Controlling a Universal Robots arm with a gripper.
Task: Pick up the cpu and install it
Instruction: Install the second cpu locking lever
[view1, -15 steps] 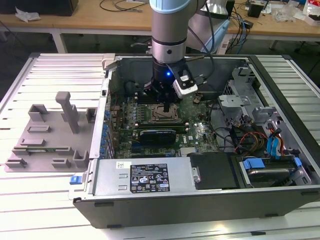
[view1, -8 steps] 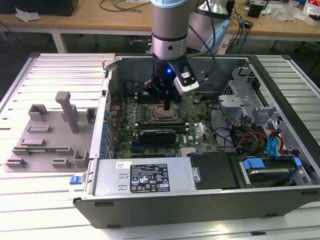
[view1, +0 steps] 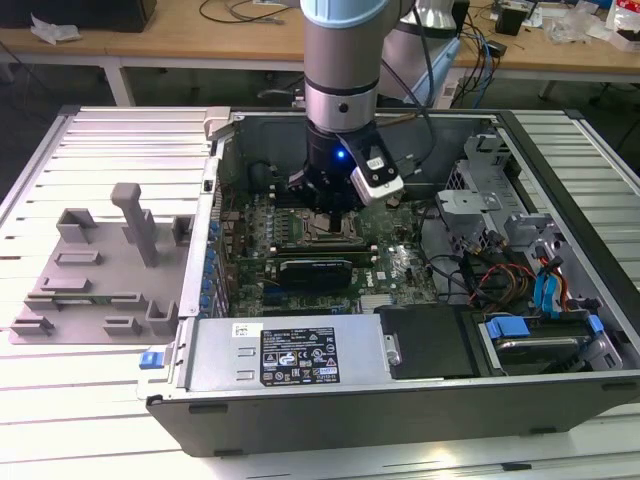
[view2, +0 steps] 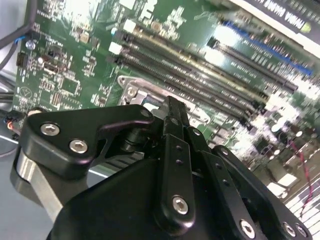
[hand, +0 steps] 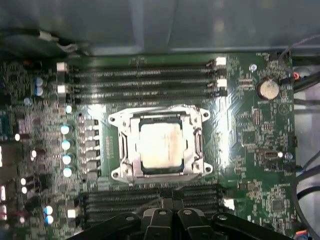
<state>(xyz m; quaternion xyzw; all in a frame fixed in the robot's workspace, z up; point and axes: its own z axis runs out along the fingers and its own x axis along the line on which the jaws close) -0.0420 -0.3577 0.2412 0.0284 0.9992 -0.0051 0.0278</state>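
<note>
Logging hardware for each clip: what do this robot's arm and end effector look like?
The arm is a thick cylinder, pale blue-grey above a silver band, with a black wrist section showing a small blue light. A white-and-black camera module is clipped to its side. The end effector is matte black, built of bolted linkage bars with silver screw heads.

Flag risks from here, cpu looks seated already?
1. The cpu lies inside the socket frame; whether it sits flat is hard to tell, and a tilt could bend contacts.
2. The gripper hangs low over the memory slots; a sideways move could clip them.
</note>
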